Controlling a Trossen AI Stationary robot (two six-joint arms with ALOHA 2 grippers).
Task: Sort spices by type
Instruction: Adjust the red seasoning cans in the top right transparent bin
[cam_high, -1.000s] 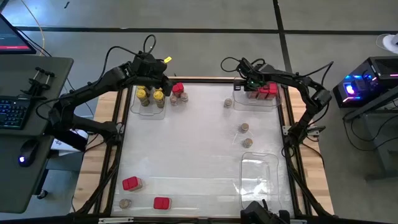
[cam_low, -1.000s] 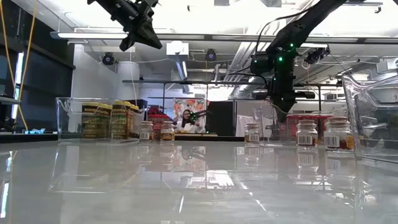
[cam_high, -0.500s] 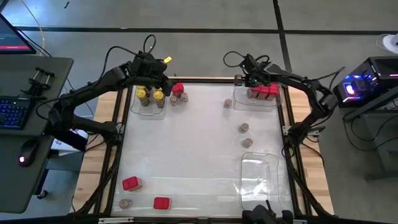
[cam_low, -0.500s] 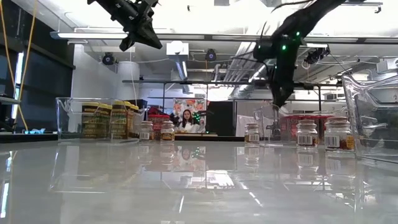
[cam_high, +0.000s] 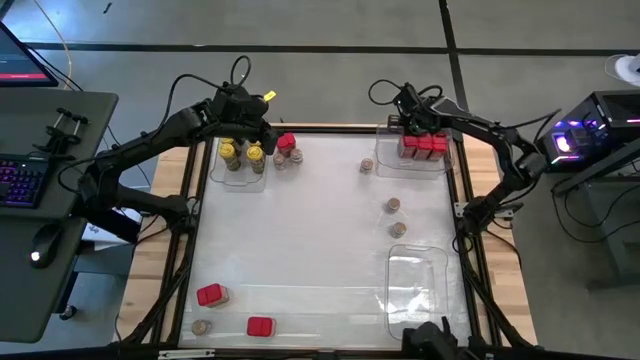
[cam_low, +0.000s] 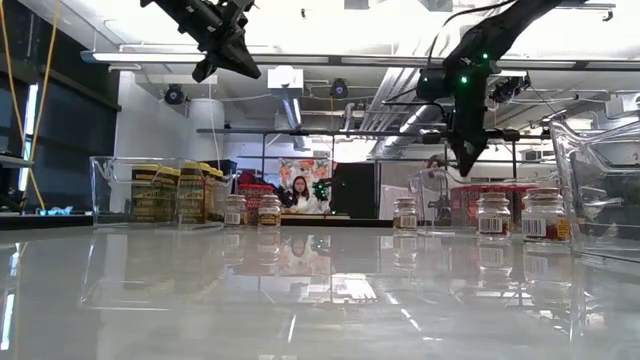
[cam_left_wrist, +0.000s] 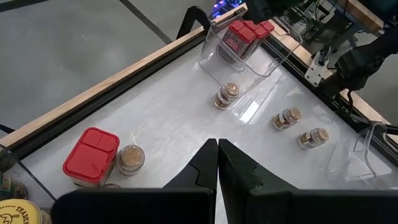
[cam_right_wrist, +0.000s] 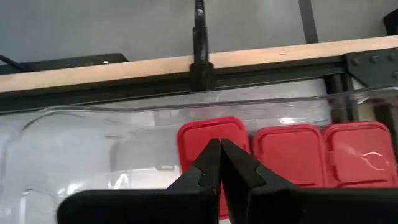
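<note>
My left gripper (cam_high: 262, 130) (cam_left_wrist: 216, 144) hangs shut and empty high over the far-left clear tray (cam_high: 216, 172) of yellow-lidded jars (cam_high: 241, 153). A red box (cam_high: 286, 142) and two brown-lidded jars (cam_high: 288, 159) stand beside that tray. My right gripper (cam_high: 410, 128) (cam_right_wrist: 216, 147) is shut and empty above the three red boxes (cam_right_wrist: 284, 155) standing in the far-right tray (cam_high: 405, 167). Brown-lidded jars stand loose on the table (cam_high: 367, 166) (cam_high: 393, 206) (cam_high: 398, 230). Near the front left stand two red boxes (cam_high: 210, 295) (cam_high: 260, 326) and a brown-lidded jar (cam_high: 202, 327).
An empty clear tray (cam_high: 418, 285) sits at the near right. A dark frame rail (cam_high: 190, 230) runs around the white table. A person (cam_low: 297, 192) sits in the room far behind the table. The table's middle holds nothing.
My right gripper, still shut, has risen from among the red boxes in the far-right tray, drifted a little toward the table's far right corner and rolled somewhat at the wrist. All three red lids now show uncovered from above.
</note>
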